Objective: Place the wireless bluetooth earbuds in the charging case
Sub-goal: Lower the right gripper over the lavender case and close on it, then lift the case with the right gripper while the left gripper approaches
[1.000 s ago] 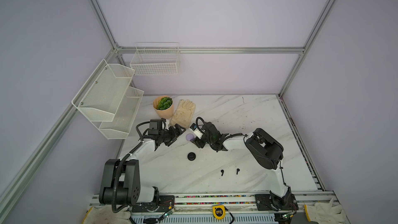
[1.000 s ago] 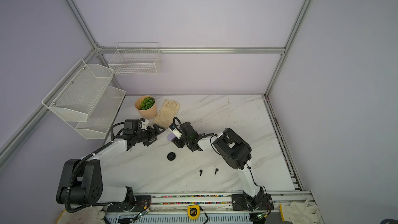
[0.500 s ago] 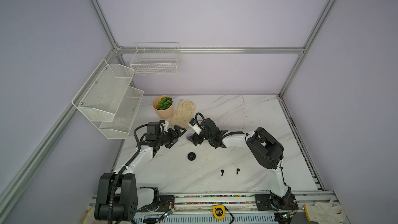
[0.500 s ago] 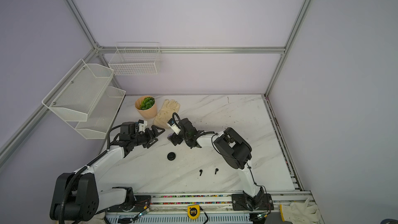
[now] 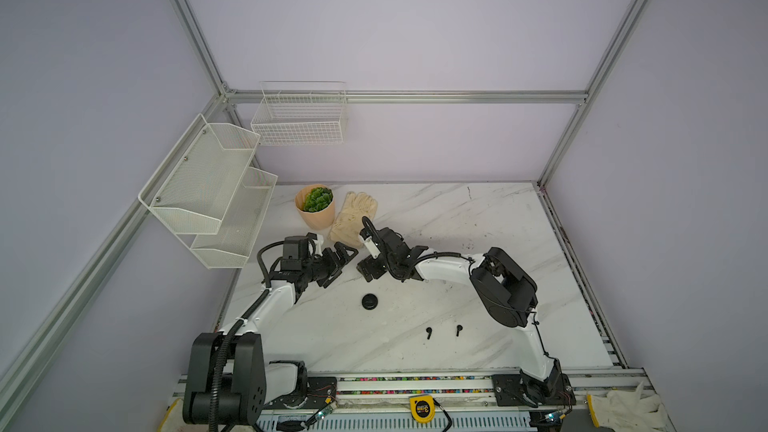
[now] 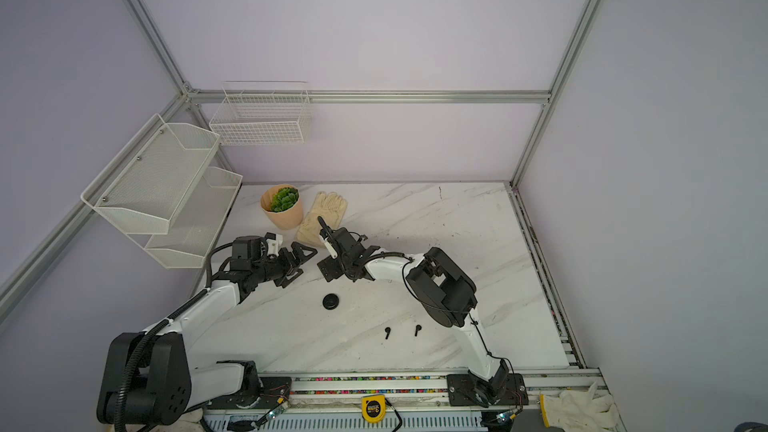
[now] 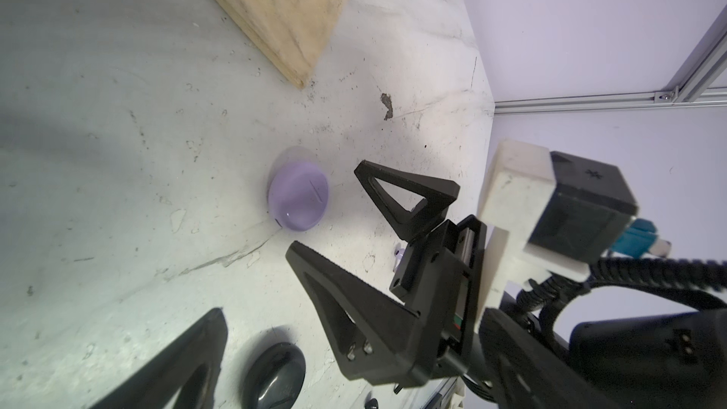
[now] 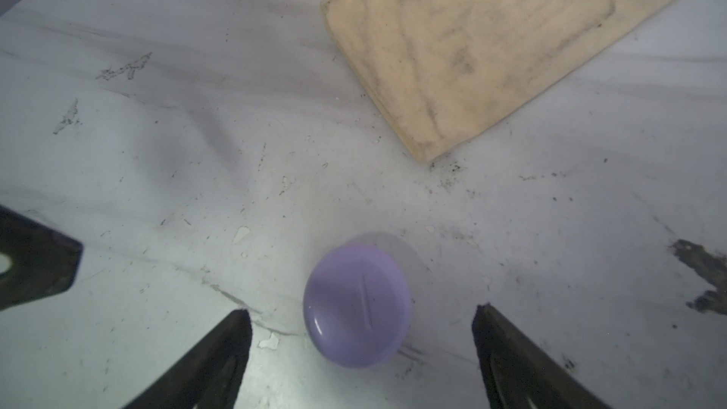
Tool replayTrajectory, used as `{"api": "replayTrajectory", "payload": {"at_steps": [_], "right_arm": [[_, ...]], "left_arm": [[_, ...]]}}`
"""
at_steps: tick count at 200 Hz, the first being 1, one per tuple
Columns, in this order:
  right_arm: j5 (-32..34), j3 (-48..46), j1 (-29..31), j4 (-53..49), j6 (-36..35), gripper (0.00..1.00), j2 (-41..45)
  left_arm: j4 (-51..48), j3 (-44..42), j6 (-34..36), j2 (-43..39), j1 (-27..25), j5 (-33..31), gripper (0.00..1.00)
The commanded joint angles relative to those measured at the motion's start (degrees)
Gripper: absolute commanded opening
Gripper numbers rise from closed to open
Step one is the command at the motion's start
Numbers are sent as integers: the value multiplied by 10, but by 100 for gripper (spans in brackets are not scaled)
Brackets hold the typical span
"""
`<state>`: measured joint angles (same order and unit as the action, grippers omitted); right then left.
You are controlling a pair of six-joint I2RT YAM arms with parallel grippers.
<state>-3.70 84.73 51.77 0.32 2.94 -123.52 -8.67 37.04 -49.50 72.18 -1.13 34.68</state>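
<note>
- Wireless bluetooth earbuds (image 5: pixel 428 333) in black lay loose on the bench (image 5: pixel 478 218), two side by side near its front edge, well apart from both round cases and from both arms.
- A second before, the two claws had been bunched close over the lilac charging case (image 8: pixel 357 306). By this moment the right claw had moved further in over the case, which sat on the bench with its lid down, near the cuff of the glove (image 8: pixel 472 45).
- The right claw (image 5: pixel 365 271) had gone from partly closed to spread wide. In its wrist view its fingers (image 8: pixel 232 332) stood on either side of the lilac case with bare bench between each and the case, so it pinched nothing.
- The left claw (image 5: pixel 341 263) was also spread and empty, and had barely moved.
- The black charging case (image 5: pixel 369 301) had not moved. It lay shut in front of the claws, between them and the black earbuds.
- In the left wrist view a small pale shape (image 7: pixel 399 254) beside the right claw might have been a lilac earbud. It was mostly hidden, so I could not tell whether the lilac pair was inside the shut case.
- The right claw looked ready to close on the lilac case.
- The black pair was plainly still out and its case still closed, so that case would probably need opening before either tiny stem could be picked up and seated.
</note>
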Motion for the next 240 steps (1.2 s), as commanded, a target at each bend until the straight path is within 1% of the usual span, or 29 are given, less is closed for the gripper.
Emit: {"api": "replayTrajectory", "payload": {"at_steps": [1, 29, 63, 88, 121, 136, 193, 240], "right_arm": [[24, 19, 5, -30, -14, 92, -26], [30, 28, 6, -35, -28, 89, -42], [32, 25, 7, -28, -30, 72, -44], [31, 18, 8, -16, -25, 66, -41], [34, 15, 7, -11, -21, 63, -39], [26, 11, 7, -4, -20, 62, -37], [5, -32, 1, 52, -68, 59, 2], [-8, -72, -19, 79, -85, 56, 46]], "left_arm": [[11, -15, 2, -4, 6, 3, 100], [10, -16, 4, -4, 8, 6, 100], [11, -19, 5, -3, 10, 7, 100], [10, -18, 6, -2, 11, 9, 100], [9, -19, 8, -3, 11, 6, 100], [8, -19, 10, -3, 11, 6, 100], [0, -21, 14, -8, 14, 7, 99], [-3, -24, 16, -22, 17, 7, 99]]}}
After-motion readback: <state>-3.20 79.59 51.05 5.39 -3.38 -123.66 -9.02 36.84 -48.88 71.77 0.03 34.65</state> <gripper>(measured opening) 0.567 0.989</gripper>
